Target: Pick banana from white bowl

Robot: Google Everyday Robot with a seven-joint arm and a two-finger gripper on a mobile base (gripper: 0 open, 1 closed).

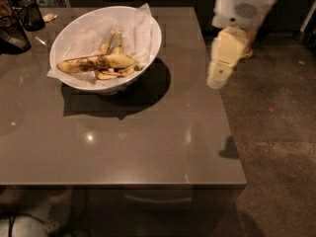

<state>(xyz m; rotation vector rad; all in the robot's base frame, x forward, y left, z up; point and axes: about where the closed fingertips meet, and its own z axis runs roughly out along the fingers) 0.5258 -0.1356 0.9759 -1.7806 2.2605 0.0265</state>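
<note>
The banana, yellow with brown-black blotches and loose peel strips, lies across the white bowl, which is lined with white paper and stands at the back left of the grey table. My gripper, cream-coloured below a white arm housing, hangs over the table's right edge, well to the right of the bowl and clear of it. It holds nothing that I can see.
A small dark cup and another dark object stand at the table's back left corner. The table's right edge runs just under the gripper, with speckled floor beyond it.
</note>
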